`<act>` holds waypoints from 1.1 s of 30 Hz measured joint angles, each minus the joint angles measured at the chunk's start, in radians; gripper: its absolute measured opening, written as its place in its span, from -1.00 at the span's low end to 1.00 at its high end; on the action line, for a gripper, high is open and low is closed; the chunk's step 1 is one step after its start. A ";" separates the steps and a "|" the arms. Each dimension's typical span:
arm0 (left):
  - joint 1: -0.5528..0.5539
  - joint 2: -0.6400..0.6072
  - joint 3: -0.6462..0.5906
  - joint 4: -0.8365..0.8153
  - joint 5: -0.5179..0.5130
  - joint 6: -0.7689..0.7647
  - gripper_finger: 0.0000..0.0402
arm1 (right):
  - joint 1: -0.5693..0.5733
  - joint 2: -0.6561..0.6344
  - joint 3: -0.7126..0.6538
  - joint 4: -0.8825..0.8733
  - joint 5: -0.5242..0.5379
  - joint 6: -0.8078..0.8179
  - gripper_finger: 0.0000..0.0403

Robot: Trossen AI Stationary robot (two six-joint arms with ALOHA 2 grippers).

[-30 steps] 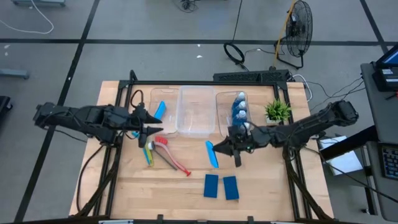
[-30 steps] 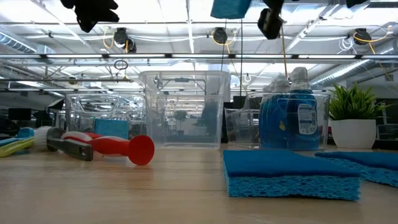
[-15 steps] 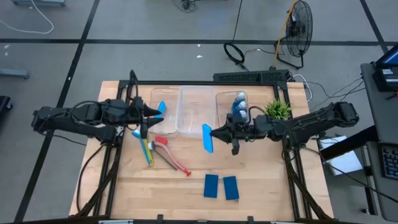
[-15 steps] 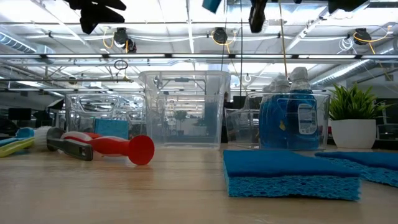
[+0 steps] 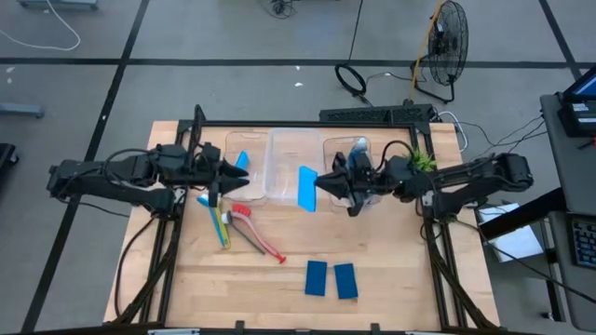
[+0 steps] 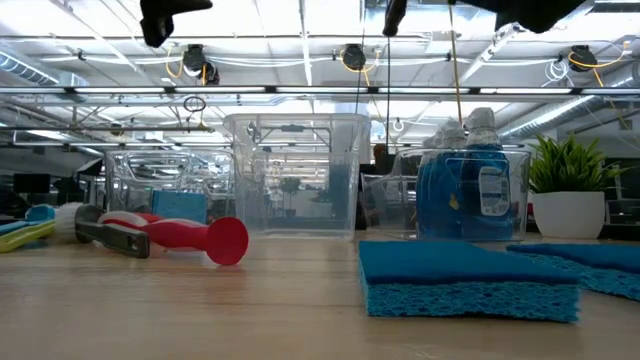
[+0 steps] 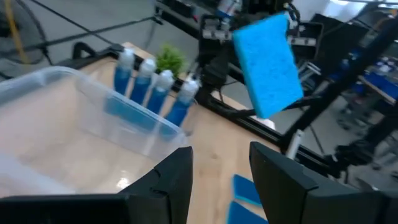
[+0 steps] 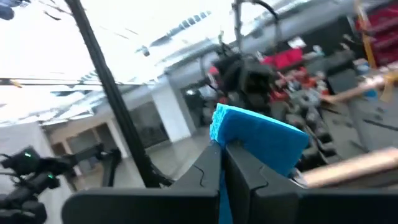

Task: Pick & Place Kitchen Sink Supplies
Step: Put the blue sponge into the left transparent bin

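Here the right gripper [image 5: 319, 181], clamped on a blue sponge [image 5: 306, 188] held edge-up, hangs over the middle clear bin [image 5: 291, 140], which lies directly below it, while the left gripper [image 5: 233, 170], part open and empty, hovers above the left bin [image 5: 230, 140].

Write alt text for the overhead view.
The right gripper holds a blue sponge over the middle clear bin. The left gripper hangs open above the left bin, with brushes and two sponges on the table.

low view's top edge cuts off both grippers [image 6: 165, 12] and the held sponge
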 joint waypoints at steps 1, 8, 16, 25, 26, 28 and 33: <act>0.001 0.005 0.000 0.008 0.016 -0.003 -0.19 | -0.006 0.019 0.017 0.025 -0.015 -0.002 -1.00; 0.014 0.049 0.000 0.049 0.133 0.003 -0.19 | -0.041 0.156 0.168 0.069 -0.178 -0.019 -1.00; 0.044 0.055 -0.001 0.189 0.275 0.064 -0.19 | -0.054 0.216 0.269 0.056 -0.274 -0.023 -1.00; 0.057 0.109 0.000 0.331 0.339 0.059 -0.19 | -0.054 0.215 0.282 0.070 -0.235 -0.073 -1.00; 0.057 0.123 0.000 0.351 0.344 0.052 -0.19 | -0.054 0.215 0.284 0.071 -0.234 -0.081 -1.00; 0.057 0.150 0.000 0.393 0.370 0.042 -0.19 | -0.054 0.215 0.290 0.066 -0.215 -0.097 -1.00; 0.057 0.229 0.000 0.503 0.390 0.007 -0.19 | -0.054 0.215 0.299 0.068 -0.217 -0.123 -1.00</act>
